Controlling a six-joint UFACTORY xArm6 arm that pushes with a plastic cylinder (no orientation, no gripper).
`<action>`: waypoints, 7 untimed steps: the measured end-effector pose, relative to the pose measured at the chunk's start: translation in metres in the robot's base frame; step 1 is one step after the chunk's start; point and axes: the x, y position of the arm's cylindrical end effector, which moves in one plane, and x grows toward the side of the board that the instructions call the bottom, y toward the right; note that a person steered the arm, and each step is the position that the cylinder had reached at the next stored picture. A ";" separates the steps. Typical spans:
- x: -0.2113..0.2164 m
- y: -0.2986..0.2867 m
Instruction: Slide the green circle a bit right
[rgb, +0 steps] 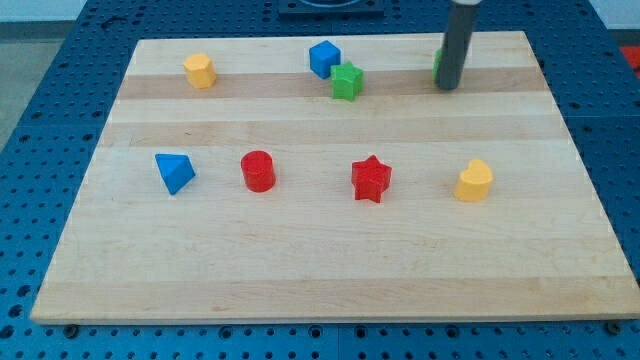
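The green circle (438, 66) sits near the board's (320, 260) top edge toward the view's right, almost wholly hidden behind the rod; only a green sliver shows at the rod's left. My tip (449, 87) rests at the circle's near side, apparently touching it. The rod carries no jaws, so nothing is grasped. A green star (347, 81) lies well apart to the view's left.

My rod (455, 45) is a straight, smooth cylinder, dark grey to black with a faint lighter sheen down one side. It widens slightly into a darker collar at the view's top edge. My tip (448, 87) ends blunt and flat, without visible markings, screws or cables.
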 end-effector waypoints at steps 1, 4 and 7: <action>-0.002 0.007; 0.034 -0.057; -0.025 -0.023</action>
